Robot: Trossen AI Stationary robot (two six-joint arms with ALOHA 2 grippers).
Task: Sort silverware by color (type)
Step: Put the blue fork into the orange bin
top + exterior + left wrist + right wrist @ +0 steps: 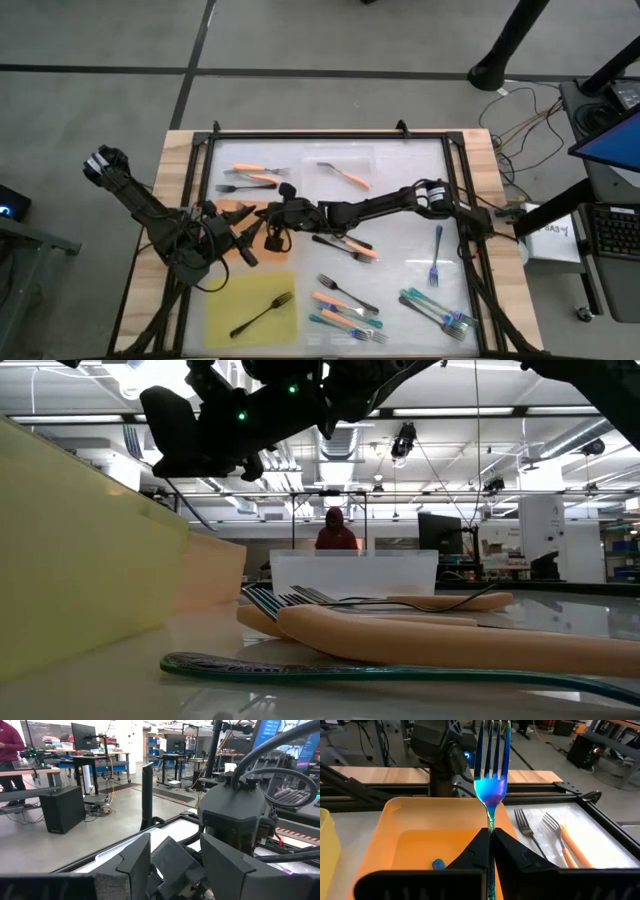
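A: R gripper point(490, 840) status?

B: Clamped tight on a fork point(491, 780), iridescent blue/teal, pinched by the neck, tines pointing away from the wrist. In the high view the R gripper point(275, 215) is reached across to the table's left-centre, at the edge of the orange bin point(232, 208).

A: Over the bin?

B: Wrist view says yes. Orange bin point(420, 825) is right beyond the fingers. Small blue bit lying in it, can't tell what it is.

A: L gripper?

B: L gripper point(235, 240) parked left side, over the orange bin. Fingers part open, nothing in them. L wrist view just shows its own dark fingers point(135, 865), the other arm, part of the table and the room behind.

A: Rest of the silverware?

B: One black fork point(262, 314) in the yellow bin, diagonal. Two orange-handled forks point(252, 172) plus a dark one near the table's top left. One orange fork point(348, 176) in the clear tray point(372, 156) at top centre. Orange and dark forks point(350, 245) mid-table just right of the R gripper. Mixed orange/teal pile point(345, 312) bottom centre. Teal bunch point(440, 312) bottom right. Single blue-ish fork point(436, 255) standing alone on the right side.

A: Low view?

B: Orange handles point(420, 635) and a teal handle point(400, 672) close up, arms overhead. Person in red far back in the room.
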